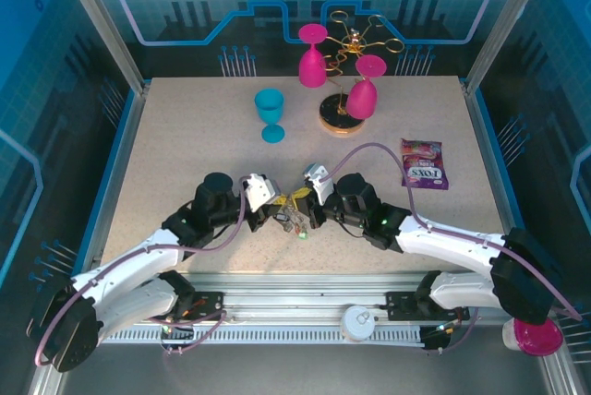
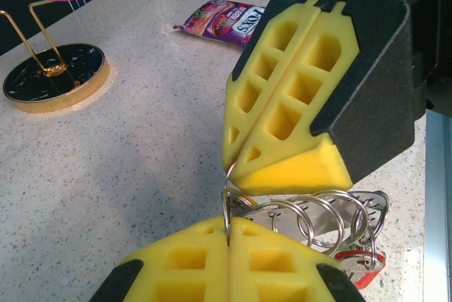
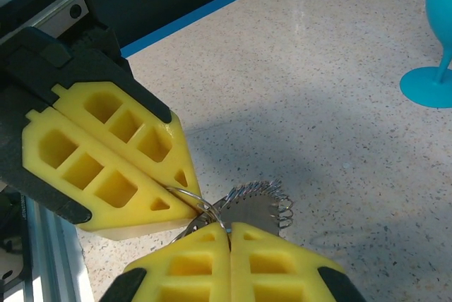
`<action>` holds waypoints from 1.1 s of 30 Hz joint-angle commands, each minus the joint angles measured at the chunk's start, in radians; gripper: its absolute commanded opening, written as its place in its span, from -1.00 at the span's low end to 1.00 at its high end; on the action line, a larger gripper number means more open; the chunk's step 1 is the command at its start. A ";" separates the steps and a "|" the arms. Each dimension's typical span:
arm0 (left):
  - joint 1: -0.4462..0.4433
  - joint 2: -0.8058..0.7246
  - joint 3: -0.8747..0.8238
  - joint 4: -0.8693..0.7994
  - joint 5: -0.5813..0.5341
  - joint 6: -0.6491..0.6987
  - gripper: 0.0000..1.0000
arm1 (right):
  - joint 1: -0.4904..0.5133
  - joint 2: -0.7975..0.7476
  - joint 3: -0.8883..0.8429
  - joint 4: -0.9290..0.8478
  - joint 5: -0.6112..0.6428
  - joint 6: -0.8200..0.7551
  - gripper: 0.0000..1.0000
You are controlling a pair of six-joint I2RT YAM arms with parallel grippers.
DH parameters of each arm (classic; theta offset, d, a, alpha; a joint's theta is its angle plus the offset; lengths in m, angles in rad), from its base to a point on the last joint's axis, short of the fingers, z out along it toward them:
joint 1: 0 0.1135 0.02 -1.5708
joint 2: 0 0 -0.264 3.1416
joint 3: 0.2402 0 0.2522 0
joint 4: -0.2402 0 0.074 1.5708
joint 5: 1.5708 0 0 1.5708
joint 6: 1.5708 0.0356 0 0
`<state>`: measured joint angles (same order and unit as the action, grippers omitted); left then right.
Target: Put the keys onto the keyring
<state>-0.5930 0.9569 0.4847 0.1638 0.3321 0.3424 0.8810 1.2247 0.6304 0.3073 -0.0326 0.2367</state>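
Observation:
Near the table's front middle my left gripper (image 1: 283, 208) and right gripper (image 1: 307, 201) meet tip to tip. In the left wrist view my left gripper (image 2: 227, 230) is shut on a thin wire ring, the keyring (image 2: 227, 207). The right gripper (image 2: 235, 166) is shut on the same ring from the other side. Several small silver rings and the keys (image 2: 357, 260), one with a red head, hang off it to the right. In the right wrist view my right gripper (image 3: 229, 228) pinches the keyring (image 3: 201, 203) beside the left gripper (image 3: 189, 200), with the keys (image 3: 265, 207) fanned behind.
A blue goblet (image 1: 271, 113) stands at mid-table. Behind it is a gold wire rack (image 1: 346, 63) with two pink goblets, on a round base (image 2: 53, 76). A candy packet (image 1: 424, 164) lies to the right. Another pink goblet (image 1: 537, 338) sits off the front right corner.

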 commanded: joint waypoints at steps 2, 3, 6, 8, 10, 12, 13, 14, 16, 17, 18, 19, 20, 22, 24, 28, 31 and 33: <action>-0.008 -0.041 -0.021 0.110 0.058 0.020 -1.00 | -0.031 0.010 0.034 -0.031 0.016 0.001 -1.00; -0.009 -0.045 -0.026 0.124 0.053 0.025 -1.00 | -0.035 0.009 0.035 -0.071 0.010 -0.002 -1.00; -0.009 -0.050 -0.040 0.158 0.058 0.050 -1.00 | -0.050 0.010 0.042 -0.112 -0.013 -0.002 -1.00; -0.012 -0.052 -0.047 0.172 0.071 0.073 -1.00 | -0.057 0.011 0.048 -0.123 -0.032 -0.003 -1.00; -0.015 -0.055 -0.051 0.175 0.077 0.105 -1.00 | -0.064 0.006 0.054 -0.140 -0.056 -0.011 -1.00; -0.016 -0.058 -0.050 0.175 0.083 0.132 -1.00 | -0.071 0.001 0.063 -0.166 -0.079 -0.025 -1.00; -0.017 -0.057 -0.048 0.176 0.087 0.142 -1.00 | -0.075 -0.001 0.069 -0.184 -0.092 -0.032 -1.00; -0.017 -0.057 -0.049 0.176 0.092 0.150 -1.00 | -0.080 -0.005 0.073 -0.199 -0.102 -0.038 -1.00; -0.017 -0.055 -0.050 0.186 0.107 0.158 -1.00 | -0.089 -0.008 0.084 -0.230 -0.123 -0.051 -1.00; -0.017 -0.054 -0.052 0.199 0.113 0.157 -1.00 | -0.093 -0.011 0.086 -0.241 -0.129 -0.057 -1.00; -0.015 -0.052 -0.058 0.215 0.122 0.154 -1.00 | -0.099 -0.011 0.088 -0.249 -0.139 -0.062 -1.00; -0.017 -0.050 -0.065 0.232 0.129 0.147 -1.00 | -0.104 -0.007 0.085 -0.255 -0.147 -0.066 -1.00; -0.017 -0.048 -0.068 0.246 0.134 0.139 -1.00 | -0.110 -0.003 0.083 -0.257 -0.156 -0.068 -1.00; -0.016 -0.046 -0.076 0.271 0.148 0.124 -1.00 | -0.122 0.012 0.073 -0.251 -0.183 -0.066 -1.00; -0.016 -0.048 -0.084 0.290 0.155 0.112 -1.00 | -0.128 0.029 0.071 -0.251 -0.208 -0.066 -1.00; -0.016 -0.056 -0.083 0.296 0.168 0.103 -1.00 | -0.129 0.054 0.083 -0.268 -0.254 -0.069 -1.00; -0.016 -0.056 -0.084 0.297 0.171 0.100 -1.00 | -0.128 0.064 0.093 -0.285 -0.267 -0.077 -1.00; -0.016 -0.055 -0.090 0.301 0.170 0.093 -1.00 | -0.129 0.057 0.097 -0.295 -0.268 -0.086 -0.87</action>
<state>-0.6018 0.9192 0.4030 0.3954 0.4545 0.4469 0.7616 1.2850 0.7013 0.0498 -0.2733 0.1749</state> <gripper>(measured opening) 0.050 0.065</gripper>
